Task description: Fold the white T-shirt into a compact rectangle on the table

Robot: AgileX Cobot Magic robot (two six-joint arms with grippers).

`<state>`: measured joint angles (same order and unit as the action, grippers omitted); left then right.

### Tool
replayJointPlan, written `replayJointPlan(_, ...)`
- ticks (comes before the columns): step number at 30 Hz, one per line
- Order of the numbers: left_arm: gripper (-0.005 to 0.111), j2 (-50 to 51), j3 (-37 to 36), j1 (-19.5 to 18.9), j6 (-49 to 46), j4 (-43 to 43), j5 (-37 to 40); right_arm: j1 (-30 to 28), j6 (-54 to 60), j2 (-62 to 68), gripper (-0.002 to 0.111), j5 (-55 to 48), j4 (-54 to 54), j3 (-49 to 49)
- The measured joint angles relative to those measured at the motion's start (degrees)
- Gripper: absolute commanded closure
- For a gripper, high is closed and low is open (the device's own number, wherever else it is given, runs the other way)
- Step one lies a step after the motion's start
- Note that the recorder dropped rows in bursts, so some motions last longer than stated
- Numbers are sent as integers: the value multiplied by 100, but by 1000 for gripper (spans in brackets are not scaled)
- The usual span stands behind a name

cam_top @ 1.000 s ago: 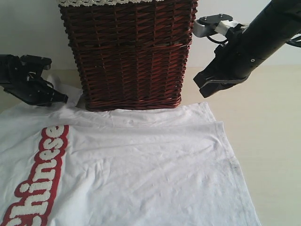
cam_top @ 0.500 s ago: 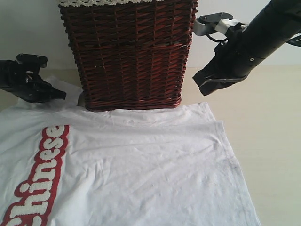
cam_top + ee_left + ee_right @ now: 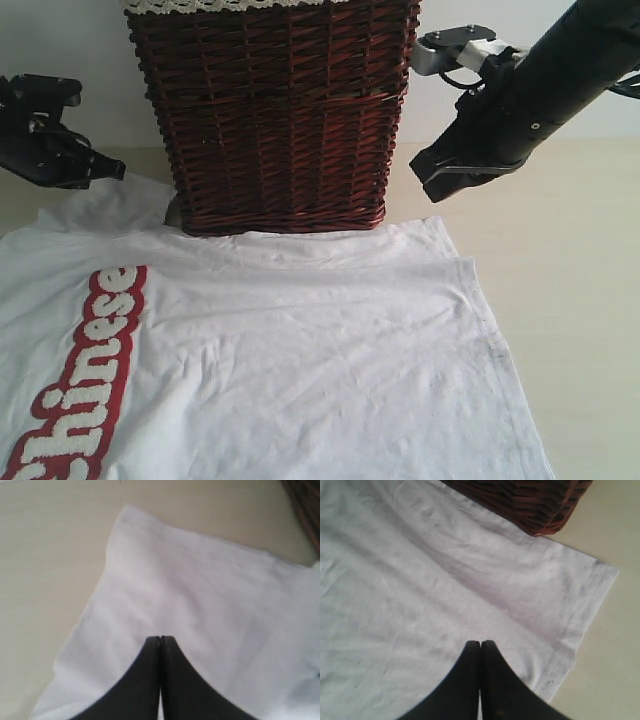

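White T-shirt: laid flat and unfolded on the table, lightly creased, spread across the exterior view from 9 o'clock through 6 o'clock to 4 o'clock
Lettering: fuzzy white "Chinese" on a red band, seen at 8 o'clock, run off the lower edge of the view
Wicker basket: dark red-brown, stood upright at 12 o'clock, its foot touched by the shirt's far edge; a strip of lace trim is shown along its rim
Left gripper: held at 10 o'clock, above the sleeve; the 2 jaws are pressed tip to tip with nothing between them, and the cloth below is not touched
Right gripper: held at 2 o'clock, beside the basket's right wall and above the shirt's far right corner; the 2 jaws are clenched together on nothing, clear of the stitched edge
Table: pale beige, left bare at 3 o'clock, beyond the shirt's right edge
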<state>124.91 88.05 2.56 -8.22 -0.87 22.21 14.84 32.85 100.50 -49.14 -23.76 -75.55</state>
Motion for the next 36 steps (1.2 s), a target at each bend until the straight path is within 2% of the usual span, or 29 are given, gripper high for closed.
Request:
replayJointPlan(5,107,-389,-65,-3,-479,13,1083,0,88,0,98,-146,10,0)
replayJointPlan(9,107,-916,-395,-12,-961,24,1761,0,99,0,94,-191,10,0)
replayJointPlan(17,107,-2627,-1664,-12,-2324,24,2928,0,109,0,94,-205,21,0)
replayJointPlan(24,104,-3794,-2549,-12,-3044,24,3696,0,109,0,94,-205,-279,0)
replayJointPlan(26,89,-4012,-2795,-12,-3275,87,3863,0,109,0,94,-195,-372,0)
replayJointPlan(28,62,-4192,-3121,-12,-3398,387,3999,0,109,0,94,-195,-437,0)
replayJointPlan(31,3,-4311,-3629,-12,-3462,984,4093,0,109,0,94,-183,-628,0)
replayJointPlan(36,3,-4326,-4256,-12,-3479,1815,3933,0,134,0,94,-183,-856,0)
